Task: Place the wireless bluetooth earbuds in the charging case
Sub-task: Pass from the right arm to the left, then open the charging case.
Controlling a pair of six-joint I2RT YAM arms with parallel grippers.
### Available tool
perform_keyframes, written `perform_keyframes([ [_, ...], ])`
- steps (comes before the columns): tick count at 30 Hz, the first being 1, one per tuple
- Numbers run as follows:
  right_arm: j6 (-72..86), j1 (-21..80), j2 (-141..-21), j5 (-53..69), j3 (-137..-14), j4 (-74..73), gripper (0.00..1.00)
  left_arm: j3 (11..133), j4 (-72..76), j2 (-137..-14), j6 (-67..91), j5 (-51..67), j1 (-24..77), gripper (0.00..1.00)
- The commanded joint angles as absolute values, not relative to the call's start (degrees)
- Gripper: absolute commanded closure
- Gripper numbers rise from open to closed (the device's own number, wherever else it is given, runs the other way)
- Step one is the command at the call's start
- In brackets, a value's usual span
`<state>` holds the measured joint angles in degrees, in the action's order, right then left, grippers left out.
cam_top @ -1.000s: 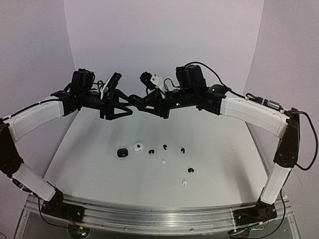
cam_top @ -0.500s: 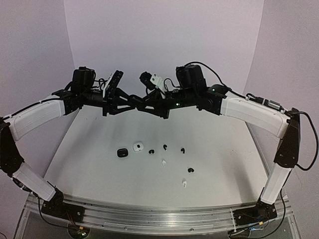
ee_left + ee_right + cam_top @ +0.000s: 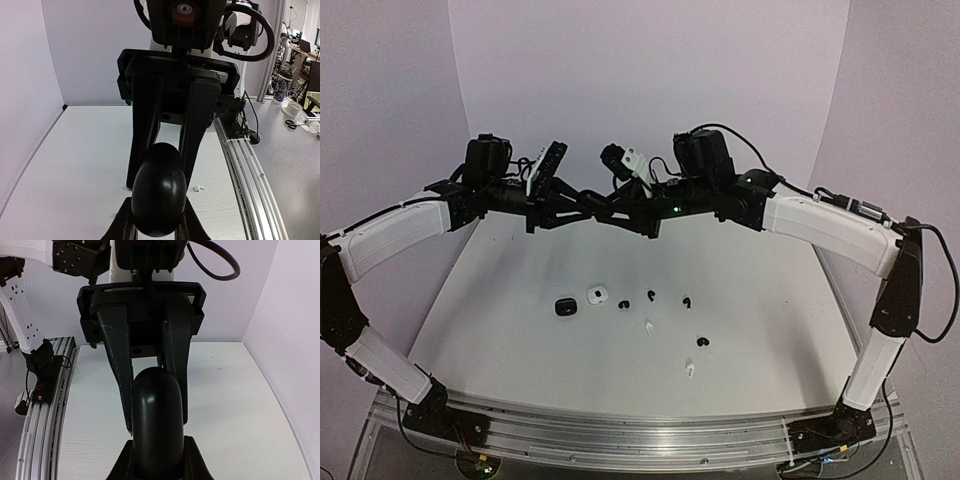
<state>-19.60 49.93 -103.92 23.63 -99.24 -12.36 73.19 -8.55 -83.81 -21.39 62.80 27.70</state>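
Black case [image 3: 158, 190], white table [image 3: 770, 300], lilac walls [image 3: 650, 70].

We see the case [image 3: 159, 187] as smooth black plastic, glossy enough to carry soft highlights. The fingers [image 3: 117, 355] on either side of it look like matt black plastic, one faintly scuffed pale. Below the case, the table [image 3: 520, 340] is a white matt sheet with a fine grain. The earbuds [image 3: 647, 325] under the case look plastic, too small for us to judge sheen. Nearer than the case, the rail [image 3: 620, 432] is brushed bare metal, and the arm shells [image 3: 390, 240] are smooth white plastic.
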Motion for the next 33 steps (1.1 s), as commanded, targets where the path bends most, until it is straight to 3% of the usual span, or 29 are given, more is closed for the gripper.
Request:
perform_keyframes([
  [1,-18.78,50.3,-102.06,23.58,-99.24,-11.41,0.8,75.63,-8.4,-83.19,-23.3,64.77,28.21,1.0],
  [5,-17.83,50.24,-101.88,23.26,-99.77,-11.04,0.47,74.02,-8.2,-82.34,-25.34,64.56,28.21,1.0],
  [7,-17.47,50.21,-101.8,22.51,-99.93,-10.79,0.42,73.63,-8.26,-82.08,-26.14,64.77,28.21,1.0],
  [33,-13.81,48.3,-100.23,17.81,-99.3,-9.74,0.38,75.13,-19.17,-82.13,-38.37,65.59,28.15,1.0],
])
